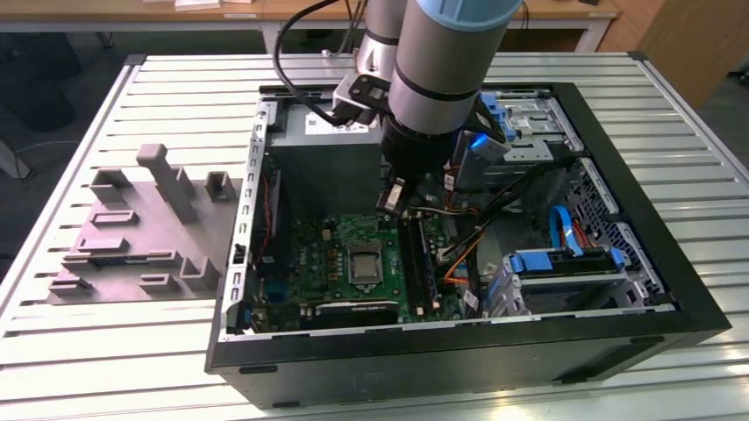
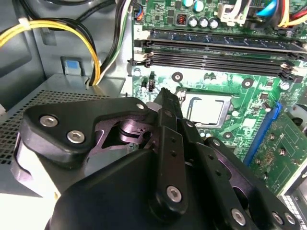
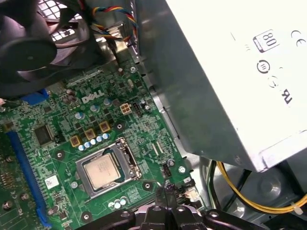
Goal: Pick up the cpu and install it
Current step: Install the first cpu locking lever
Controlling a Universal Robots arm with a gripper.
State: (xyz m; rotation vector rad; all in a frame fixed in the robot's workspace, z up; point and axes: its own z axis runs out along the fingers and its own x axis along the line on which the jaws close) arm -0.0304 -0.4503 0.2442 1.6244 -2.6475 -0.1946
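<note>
Fingers (image 3: 166, 199) pressed together, gripping nothing, hang inside the open computer case (image 1: 655, 307) above the green motherboard (image 1: 316, 263), the cpu (image 3: 103, 171) already seated in its socket just beside them; any press here is best made squarely and gently.

Even indoor light, dim inside the case (image 1: 655, 289), near gripper (image 2: 165, 103) sharp
</note>
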